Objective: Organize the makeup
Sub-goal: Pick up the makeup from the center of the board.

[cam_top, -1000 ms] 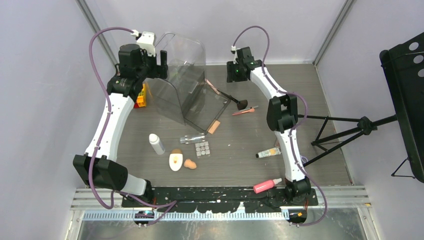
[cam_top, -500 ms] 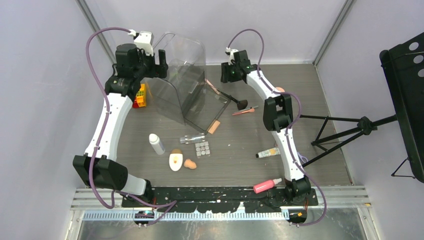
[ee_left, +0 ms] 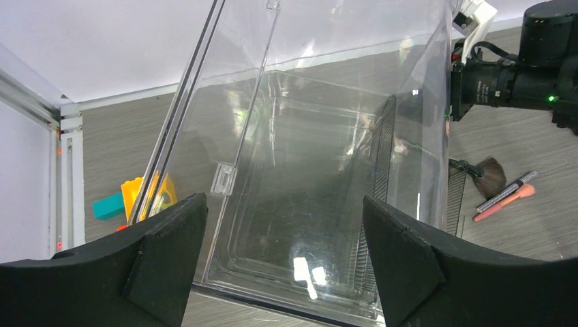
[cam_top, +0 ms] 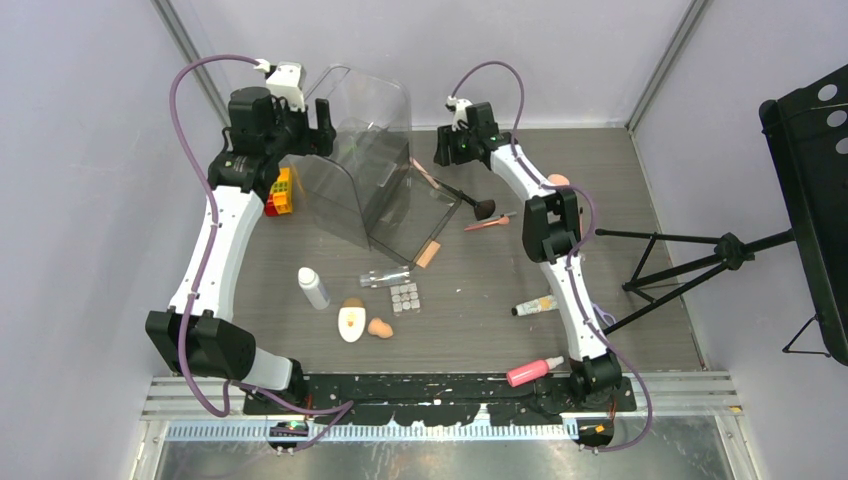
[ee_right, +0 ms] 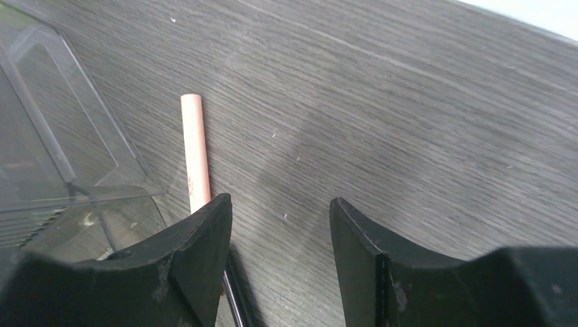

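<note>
My right gripper [ee_right: 279,204] hangs parted, empty, over the pink stick [ee_right: 195,150] just beside the clear case [ee_left: 307,136] — left gripper [ee_left: 283,204] wide, empty — and descending off-centre could clip the case, flicking the stick away.

You see the makeup lying loose on the tabletop [cam_top: 480,330]: a white bottle [cam_top: 313,287], clear bottle [cam_top: 385,277] and square-pan palette [cam_top: 405,297] near the middle, a white oval compact [cam_top: 350,323] just beside a peach sponge [cam_top: 380,327] toward the near edge, a cream tube [cam_top: 536,305] and pink bottle [cam_top: 534,371] on the right, and a black brush [cam_top: 472,203] farther back.
</note>
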Robot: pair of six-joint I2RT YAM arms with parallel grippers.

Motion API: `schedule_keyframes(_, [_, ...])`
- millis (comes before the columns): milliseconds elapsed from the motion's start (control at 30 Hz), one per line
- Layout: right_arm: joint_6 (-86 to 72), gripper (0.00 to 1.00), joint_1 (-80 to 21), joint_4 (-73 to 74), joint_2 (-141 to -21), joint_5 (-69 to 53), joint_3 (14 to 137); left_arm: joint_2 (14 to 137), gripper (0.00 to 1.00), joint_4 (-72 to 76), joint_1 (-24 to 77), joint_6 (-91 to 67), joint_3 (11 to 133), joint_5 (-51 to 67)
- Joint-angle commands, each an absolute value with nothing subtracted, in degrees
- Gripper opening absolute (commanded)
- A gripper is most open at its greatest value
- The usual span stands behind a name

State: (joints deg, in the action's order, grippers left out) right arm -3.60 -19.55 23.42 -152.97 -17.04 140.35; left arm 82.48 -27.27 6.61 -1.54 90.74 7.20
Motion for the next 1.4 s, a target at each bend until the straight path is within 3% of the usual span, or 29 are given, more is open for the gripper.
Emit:
schedule_keyframes(0, [-2.26,0.59,-20.02,20.62,-153.67,-21.11,143.04,83.49,0.85,-31.21,6.27,-3.34,91.05,8.73])
schedule_keyframes(700, [3.37,0.6,-21.54,25.19,-153.88,-27.62,142.02,84.72,0.83,-30.9,3.25,-6.11,91.94,13.53])
schedule_keyframes(1367, [17.13,0.57,-26.5,34.75,-155.67,-12.86,143.56,84.17,0.83,-30.93,2.79,-5.62,91.58,12.74])
